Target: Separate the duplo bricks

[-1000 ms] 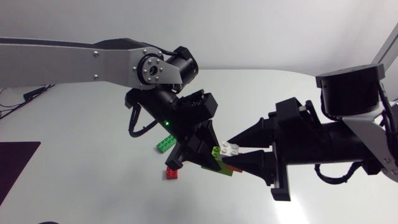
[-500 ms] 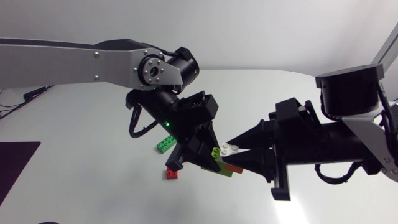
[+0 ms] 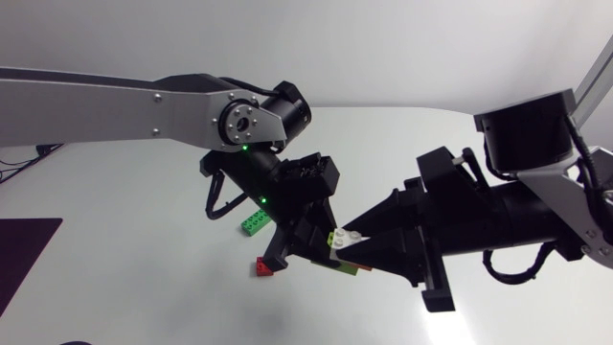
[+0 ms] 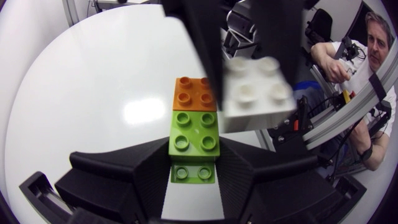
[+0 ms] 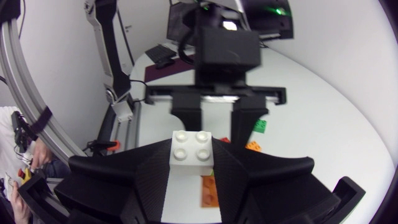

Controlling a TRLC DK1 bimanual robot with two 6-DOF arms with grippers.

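Right gripper (image 3: 351,237) clamps white brick (image 5: 193,151); left gripper (image 4: 194,171) clamps green brick (image 4: 195,134).

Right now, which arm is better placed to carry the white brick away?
Probably right: the right gripper is shut on the white brick; the left gripper clamps the lime brick.

The white table (image 3: 124,249) bears a green brick (image 3: 254,223) and a red brick (image 3: 263,268).
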